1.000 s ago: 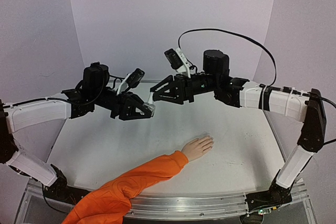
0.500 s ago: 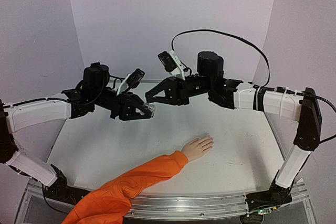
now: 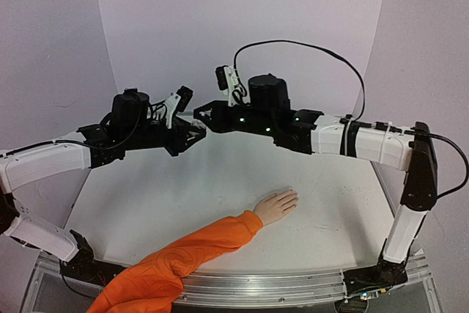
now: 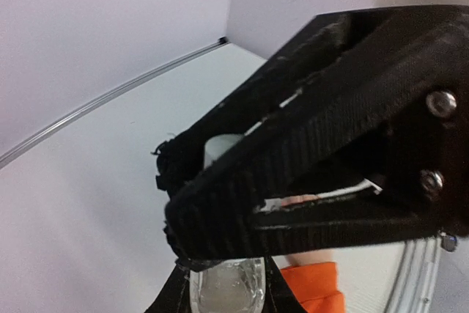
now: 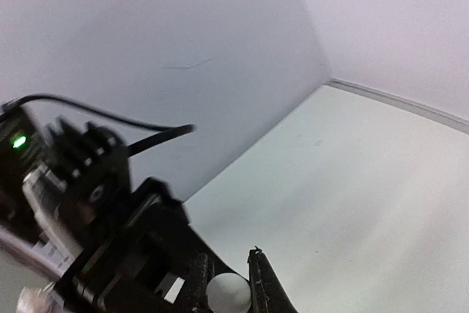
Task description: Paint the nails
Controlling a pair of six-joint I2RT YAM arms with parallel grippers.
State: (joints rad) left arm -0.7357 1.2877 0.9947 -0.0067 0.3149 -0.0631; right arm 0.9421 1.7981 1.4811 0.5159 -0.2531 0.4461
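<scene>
1. The nails (image 3: 292, 196) are tiny, skin-coloured tips on a small pale peach mannequin hand (image 3: 277, 207). They are barely distinguishable from the fingers.
2. The mannequin hand lies flat near the middle of the table (image 3: 146, 203), slightly right of centre, fingers pointing to the far right. A crumpled orange sleeve (image 3: 183, 258) runs from its wrist to the near left edge.
3. Both grippers meet in the air above the far part of the table, well apart from the hand.
4. The left gripper (image 3: 196, 131) is clamped on a small glass bottle (image 4: 226, 292). The glass is clear and rounded; what it holds cannot be told.
5. The right gripper (image 3: 198, 116) is pinched on a white cap (image 4: 220, 150), a short smooth cylinder. From the right wrist, its round top shows between the two black fingertips.
6. A ribbed black finger hides whether the cap sits on the bottle.
7. The table is matte white; plain pale lilac walls (image 3: 220, 20) surround it.
</scene>
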